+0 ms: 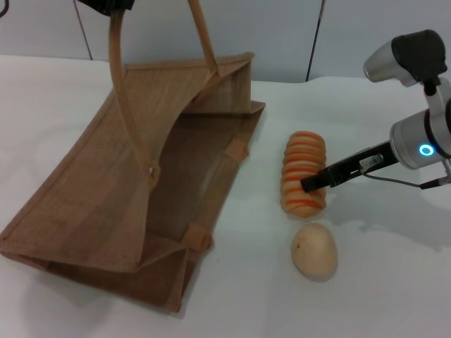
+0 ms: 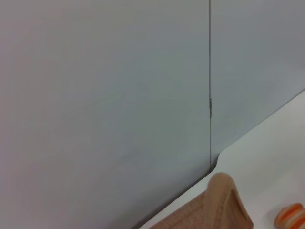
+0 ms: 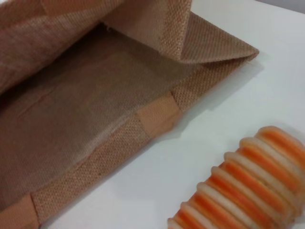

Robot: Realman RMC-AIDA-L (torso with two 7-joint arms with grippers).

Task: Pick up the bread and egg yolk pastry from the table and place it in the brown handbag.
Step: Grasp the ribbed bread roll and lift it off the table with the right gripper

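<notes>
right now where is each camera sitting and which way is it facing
Head view: on the robot's head, looking forward and down at the table, brown handbag, bread, egg yolk pastry; the right gripper reaches onto the bread, the left gripper is at a bag handle.
Left wrist view: high, facing the wall; no fingers show.
Right wrist view: low, facing the bag mouth; no fingers show.
Shared: all three views show the bread and the handbag.

The brown handbag (image 1: 106, 211) lies tipped open on the white table (image 1: 394, 296), with the orange-striped bread (image 1: 304, 172) just beside its mouth and the smooth beige egg yolk pastry (image 1: 315, 251) near the loaf's end.
</notes>
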